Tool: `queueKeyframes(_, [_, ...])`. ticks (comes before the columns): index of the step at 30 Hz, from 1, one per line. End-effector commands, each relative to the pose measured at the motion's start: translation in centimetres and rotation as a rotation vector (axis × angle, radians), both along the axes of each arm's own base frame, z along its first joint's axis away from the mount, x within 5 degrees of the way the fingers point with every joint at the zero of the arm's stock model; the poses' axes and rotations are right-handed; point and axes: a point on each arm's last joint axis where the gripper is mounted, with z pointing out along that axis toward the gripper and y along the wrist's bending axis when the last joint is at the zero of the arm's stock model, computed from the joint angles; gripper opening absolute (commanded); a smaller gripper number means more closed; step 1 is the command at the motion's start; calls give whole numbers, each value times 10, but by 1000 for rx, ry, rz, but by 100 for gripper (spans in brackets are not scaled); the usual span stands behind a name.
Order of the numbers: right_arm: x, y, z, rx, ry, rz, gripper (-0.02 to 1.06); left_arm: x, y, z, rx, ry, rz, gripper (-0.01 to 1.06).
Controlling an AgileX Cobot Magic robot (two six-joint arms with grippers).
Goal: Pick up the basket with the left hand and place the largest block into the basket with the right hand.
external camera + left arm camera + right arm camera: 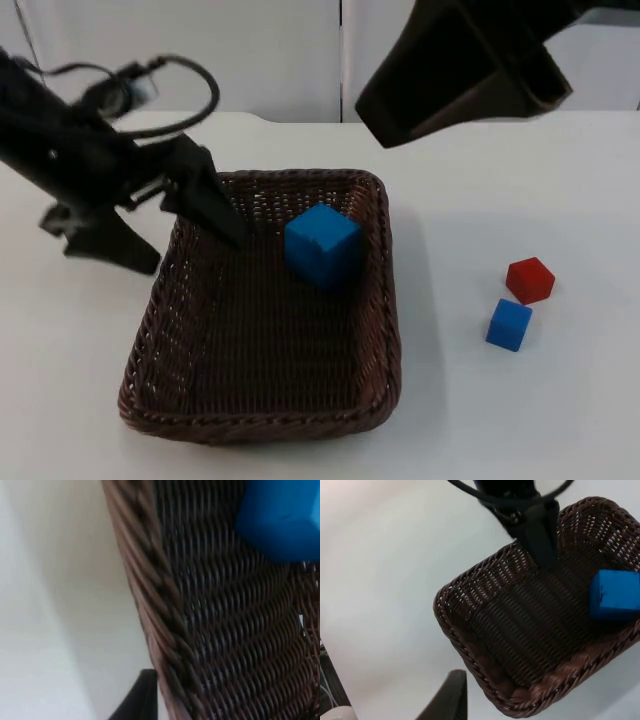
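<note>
A: What do we see of the basket (262, 400)?

B: We see a dark brown wicker basket on the white surface (520, 420), sitting left of centre in the top view. The left pincer (170, 235) straddles its left rim at about ten o'clock of the basket: one finger (212, 205) reaches inside against the wall, the other sits outside, but it is open and not pinching the basket rim. In the left wrist view the woven rim (150, 605) runs right past the fingertip, with the surface on one side and the weave on the other.

A: And the largest block?

B: We find the large blue block (322, 243) already inside the basket, towards its far end, at roughly one o'clock from the basket's middle. It appears in the left wrist view (282, 520) and in the right wrist view (615, 595), lying on the basket floor near a wall.

A: Where is the right pincer?

B: We see the right pincer (460, 70) high above the surface at twelve o'clock, beyond the basket's far right corner. We cannot tell whether its fingers are spread or pressed together.

A: Anything else on the surface?

B: A small red block (529, 279) and a small blue block (509, 324) at three o'clock of the basket, just beside each other.
</note>
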Motion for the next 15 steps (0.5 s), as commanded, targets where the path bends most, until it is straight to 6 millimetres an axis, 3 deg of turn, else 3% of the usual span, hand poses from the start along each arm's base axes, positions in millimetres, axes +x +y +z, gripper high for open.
queueKeyframes(1, [-2, -3, 6, 30, -26, -6, 105, -1, 4, 16, 33, -49, 1, 97])
queueKeyframes(8, [-7, -9, 19, 78, -72, -10, 105, -10, 13, 59, 138, -153, 51, 97])
queueKeyframes(15, [-14, -16, 30, 124, -114, -14, 105, -26, 16, 85, 153, -230, 67, 97])
